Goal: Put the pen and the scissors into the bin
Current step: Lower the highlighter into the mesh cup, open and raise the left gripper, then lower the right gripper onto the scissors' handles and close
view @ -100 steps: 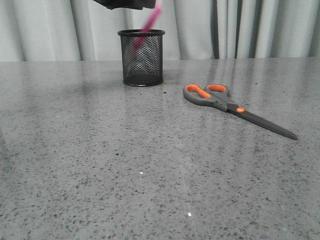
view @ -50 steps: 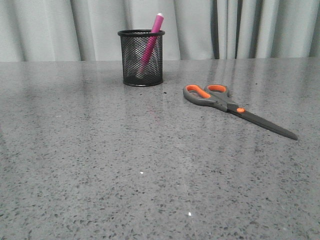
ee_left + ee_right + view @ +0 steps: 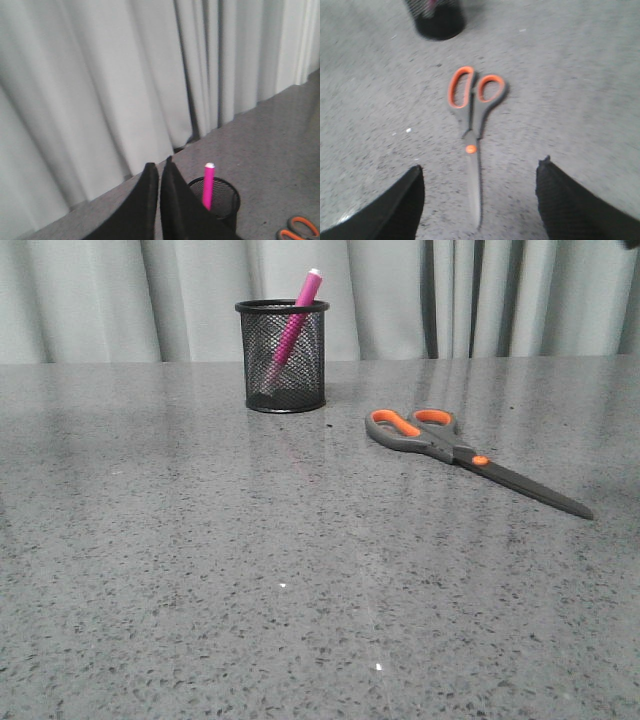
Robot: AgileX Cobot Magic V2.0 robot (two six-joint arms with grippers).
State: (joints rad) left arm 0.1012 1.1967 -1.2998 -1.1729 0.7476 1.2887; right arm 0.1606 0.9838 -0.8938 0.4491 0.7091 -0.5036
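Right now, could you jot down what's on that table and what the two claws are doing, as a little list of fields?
pen: pink, standing tilted inside the bin, its white tip above the rim
bin: black mesh cup, upright near the curtain
scissors: closed, lying flat on the table, apart from the bin, orange-lined handles toward it
left gripper: shut, empty, above and beside the bin
right gripper: open, empty, above the scissors' blades
table: grey speckled stone
left to do: scissors not yet in the bin
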